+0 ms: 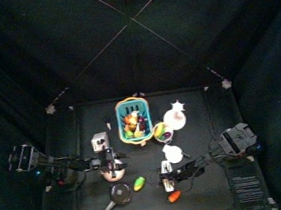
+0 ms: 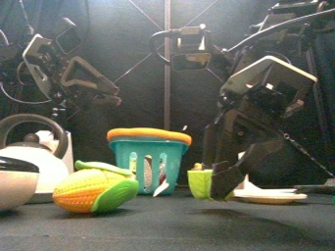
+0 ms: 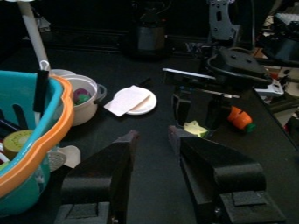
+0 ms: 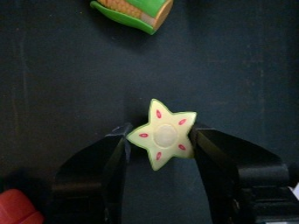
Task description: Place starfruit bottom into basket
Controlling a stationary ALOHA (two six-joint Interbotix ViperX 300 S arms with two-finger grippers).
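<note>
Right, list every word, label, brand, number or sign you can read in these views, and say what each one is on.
None can be read in any view.
The starfruit piece, between the right gripper jaws, carries only pink spots, no lettering.
The teal basket, the corn and the kettle show no print.
Any marking on the arms is too small or dark to make out.
</note>
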